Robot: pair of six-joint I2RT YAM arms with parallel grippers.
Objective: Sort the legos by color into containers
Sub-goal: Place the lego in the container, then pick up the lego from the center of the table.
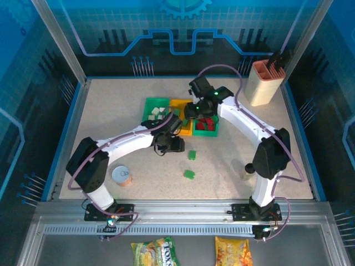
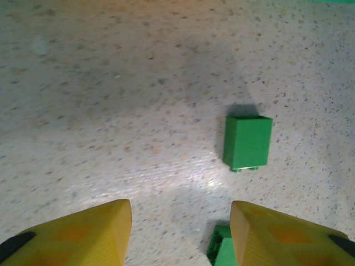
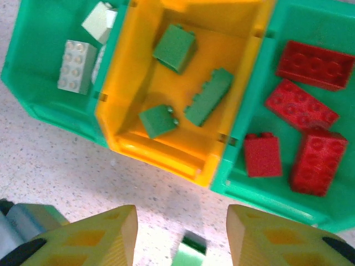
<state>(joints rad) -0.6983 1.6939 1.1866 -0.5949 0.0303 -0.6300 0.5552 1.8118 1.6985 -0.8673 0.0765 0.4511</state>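
Hovering over a loose green lego (image 2: 248,142) on the tabletop (image 2: 111,100)
left end effector (image 2: 180,216) part open, empty; brick lies ahead-right, long axis pointing away; left arm's nearer

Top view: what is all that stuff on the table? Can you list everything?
bins: three, green-orange-green, row on the table
white legos: at least two, left green bin
green legos: three, orange bin
red legos: four, right green bin
loose legos: at least two, green, before the bins
tin can: one, pale, near left
bottle: one, dark-capped, near right
holder: one, beige, far right corner
snack packets: two, yellow, beyond the near rail
left gripper: one, yellow, open over loose legos
right gripper: one, yellow, open at the bins
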